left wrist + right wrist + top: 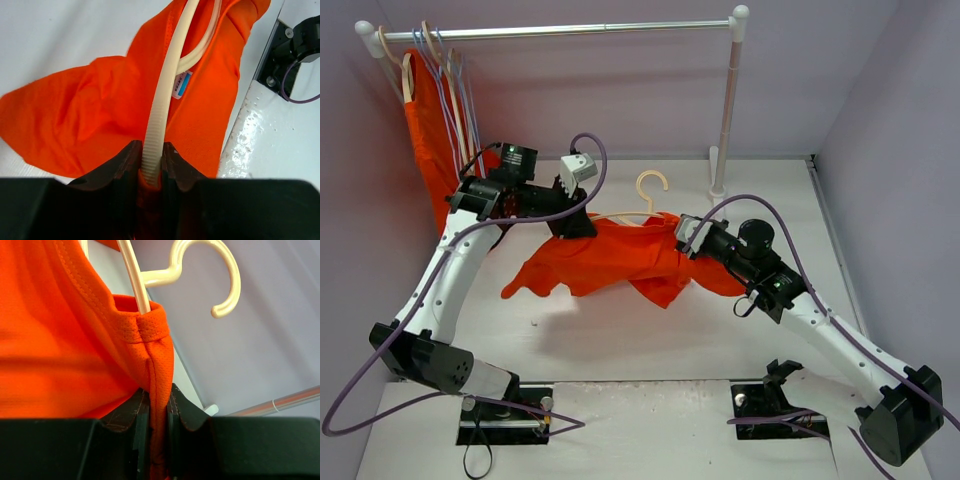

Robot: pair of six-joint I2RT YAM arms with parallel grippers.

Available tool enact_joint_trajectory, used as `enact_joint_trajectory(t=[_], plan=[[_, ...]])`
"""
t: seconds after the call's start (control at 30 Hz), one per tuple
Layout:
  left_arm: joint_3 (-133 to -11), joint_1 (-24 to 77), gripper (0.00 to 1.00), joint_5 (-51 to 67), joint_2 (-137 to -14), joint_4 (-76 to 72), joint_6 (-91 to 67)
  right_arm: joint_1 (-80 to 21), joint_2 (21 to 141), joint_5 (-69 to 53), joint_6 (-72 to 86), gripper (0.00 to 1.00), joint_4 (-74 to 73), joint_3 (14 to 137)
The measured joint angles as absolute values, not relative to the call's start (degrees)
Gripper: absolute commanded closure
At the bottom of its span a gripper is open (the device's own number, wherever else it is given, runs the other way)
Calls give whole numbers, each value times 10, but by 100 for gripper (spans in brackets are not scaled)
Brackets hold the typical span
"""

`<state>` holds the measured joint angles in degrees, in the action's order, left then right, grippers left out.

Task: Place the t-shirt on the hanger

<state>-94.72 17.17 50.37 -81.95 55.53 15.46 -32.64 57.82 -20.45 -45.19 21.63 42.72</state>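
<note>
**Q:** What surrounds your arms?
**A:** You work on a white table (620, 340) enclosed by pale lilac walls (650, 90). At the back, a white rail (570, 30) carries thin wire hangers (455, 90) and a second orange garment (425, 140) at its left end.

**Q:** Where is the t-shirt (610, 260)?
**A:** Mid-table, bunched between your grippers. The hanger (653, 185) enters a stitched opening, with its hook toward the rail. Your left gripper (151, 150) pinches the hanger's ribbed arm. Your right gripper (159, 392) is clamped on the t-shirt's stitched edge.
</note>
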Motion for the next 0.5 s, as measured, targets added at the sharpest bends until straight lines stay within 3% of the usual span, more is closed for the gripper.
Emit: enact_joint_trajectory(t=[0.07, 0.33, 0.37, 0.4, 0.5], plan=[[-947, 176, 100, 497, -817, 555, 159, -326, 579, -205, -452, 100, 214, 427], [-919, 184, 100, 478, -784, 526, 157, -326, 579, -213, -452, 100, 214, 429], [-911, 185, 98, 476, -776, 518, 156, -326, 579, -215, -452, 100, 214, 430], [-904, 185, 88, 476, -769, 512, 155, -326, 579, -217, -452, 100, 214, 430], [-898, 187, 81, 475, -757, 503, 151, -326, 579, -219, -452, 100, 216, 432]])
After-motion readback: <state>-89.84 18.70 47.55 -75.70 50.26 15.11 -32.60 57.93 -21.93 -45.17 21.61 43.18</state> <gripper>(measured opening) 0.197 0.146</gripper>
